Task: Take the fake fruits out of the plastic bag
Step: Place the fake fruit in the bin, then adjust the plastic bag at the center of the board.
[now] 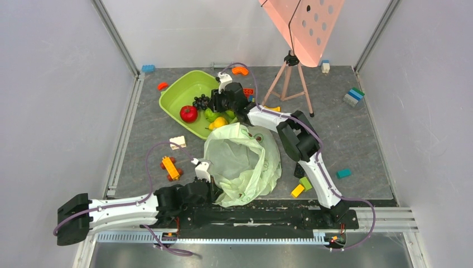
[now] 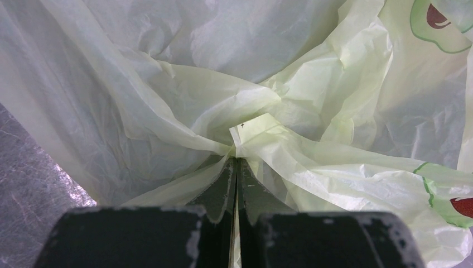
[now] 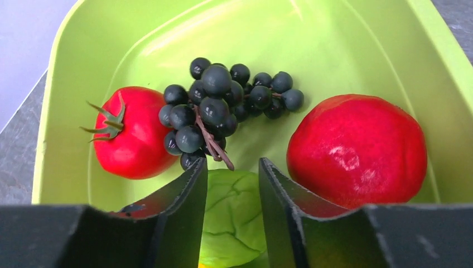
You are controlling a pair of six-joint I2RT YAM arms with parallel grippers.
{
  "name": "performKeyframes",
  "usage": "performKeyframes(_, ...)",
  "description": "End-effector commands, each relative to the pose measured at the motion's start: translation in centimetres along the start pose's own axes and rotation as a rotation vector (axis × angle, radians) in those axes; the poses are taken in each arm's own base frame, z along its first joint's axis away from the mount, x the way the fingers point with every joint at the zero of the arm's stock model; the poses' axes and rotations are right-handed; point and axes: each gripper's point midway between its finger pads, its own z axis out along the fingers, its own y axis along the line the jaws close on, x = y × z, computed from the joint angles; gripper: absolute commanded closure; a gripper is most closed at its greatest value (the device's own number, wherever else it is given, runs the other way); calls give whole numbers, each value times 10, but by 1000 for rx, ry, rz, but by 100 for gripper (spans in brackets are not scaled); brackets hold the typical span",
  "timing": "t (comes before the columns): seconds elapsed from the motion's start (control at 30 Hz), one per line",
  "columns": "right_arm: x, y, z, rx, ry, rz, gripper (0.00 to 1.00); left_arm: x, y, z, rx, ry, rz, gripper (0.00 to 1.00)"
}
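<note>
Left wrist view, left end effector (image 2: 235, 163) clamped on plastic bag (image 2: 167, 84)

no legible text anywhere, plastic bag (image 2: 167, 84) print purely pictorial

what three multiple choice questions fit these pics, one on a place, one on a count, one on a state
1. What is the left hand doing to the plastic bag?
A. hovering open above it
B. shut on a fold of it
C. pushing it with an open grip

2. Where is the grape bunch?
A. inside the bag
B. beside the bag
C. in the green tub

3. How many red fruits lie in the tub?
A. two
B. one
C. four

Answers:
1 B, plastic is pinched where the hand closes.
2 C, the right wrist view shows it on the tub floor.
3 A, a tomato and an apple.
</note>
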Motion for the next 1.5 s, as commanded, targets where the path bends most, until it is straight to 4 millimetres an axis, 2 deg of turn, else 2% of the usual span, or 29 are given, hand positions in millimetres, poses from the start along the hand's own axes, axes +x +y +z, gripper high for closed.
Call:
performKeyframes(0.0, -51, 18, -23, -42, -94, -25, 54, -15, -10, -1, 3, -45, -21, 94)
performKeyframes(0.2, -92, 30, -46, -57, -171, -92, 36, -17, -12, -1, 3, -45, -10, 94)
performKeyframes(0.4, -133, 48, -80, -85, -223, -172, 28, -20, -17, 0, 18, -48, -14, 94)
performKeyframes(0.5, -142, 57, -100, -107, -202, -222, 26, -23, -21, -1, 25, -48, -11, 93)
performKeyframes(0.6, -141, 64, -125, -126, -162, -255, 25, -26, -25, -2, 34, -54, -9, 93)
performKeyframes(0.83, -142, 105, -208, -303, -131, -300, 6, -37, -35, -6, 48, -62, 11, 93)
performKeyframes(0.87, -132, 106, -219, -313, -100, -299, 3, -38, -35, -7, 47, -64, 12, 93)
performKeyframes(0.9, -131, 108, -234, -319, -105, -304, 2, -39, -36, -7, 48, -67, 12, 93)
performKeyframes(1.0, -108, 105, -272, -318, -83, -320, 2, -41, -37, -8, 50, -73, 10, 93)
performKeyframes(1.07, -90, 96, -292, -276, -48, -317, 2, -43, -38, -9, 53, -76, 8, 93)
performKeyframes(1.17, -53, 73, -313, -189, 26, -318, 2, -45, -39, -10, 50, -79, 8, 92)
performKeyframes(1.2, -36, 68, -318, -181, 60, -302, 2, -46, -39, -11, 47, -80, 11, 92)
performKeyframes(1.3, -2, 62, -326, -169, 116, -239, 2, -51, -40, -13, 36, -89, 26, 88)
performKeyframes(1.47, 46, 52, -321, -113, 204, -224, 2, -62, -43, -16, 25, -106, 67, 84)
